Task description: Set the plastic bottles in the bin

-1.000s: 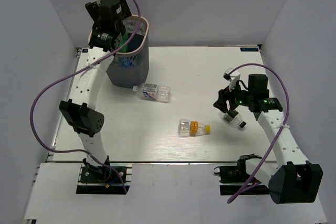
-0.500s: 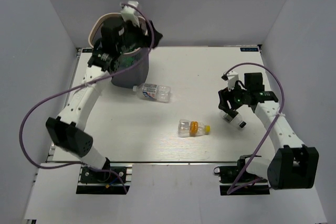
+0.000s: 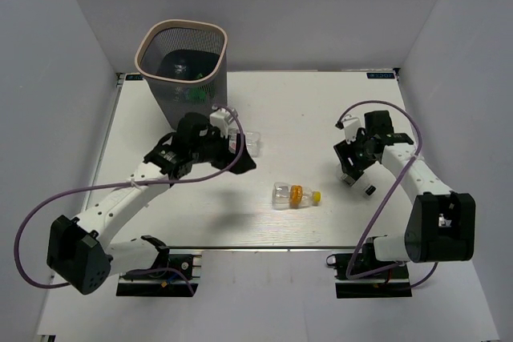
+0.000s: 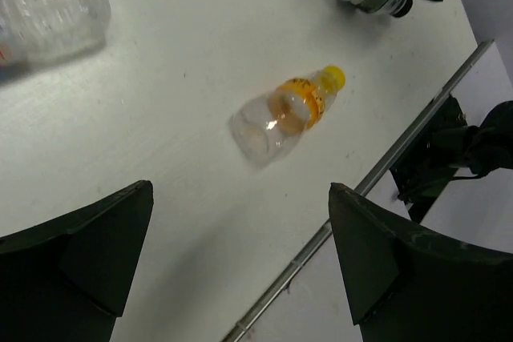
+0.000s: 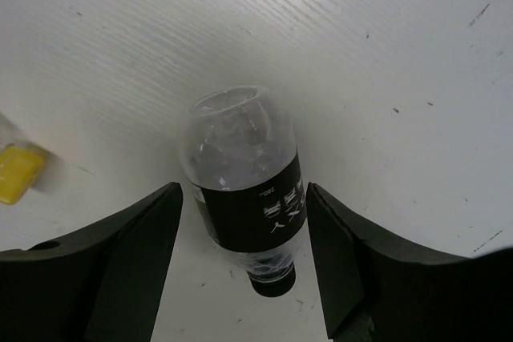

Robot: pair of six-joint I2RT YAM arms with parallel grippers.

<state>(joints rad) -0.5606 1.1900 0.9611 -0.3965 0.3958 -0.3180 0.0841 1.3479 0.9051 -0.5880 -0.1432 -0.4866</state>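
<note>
Well in front of the tall dark wire-mesh bin (image 3: 181, 78) with its beige rim, near the front edge of the white counter (image 3: 321, 110), a small clear plastic bottle with a yellow cap (image 3: 295, 195) lay on its side. Far right of the bin, the right gripper (image 3: 357, 171) straddled a black-labelled clear bottle (image 5: 247, 212), jaws released, not pinching. The left gripper (image 4: 240, 270), over the bin a second earlier, had dropped just in front of it, jaws spread and empty, beside a clear labelled bottle (image 3: 248, 142). Green bottles showed inside the bin. That drop looked finished; three bottles remained on the counter.
</note>
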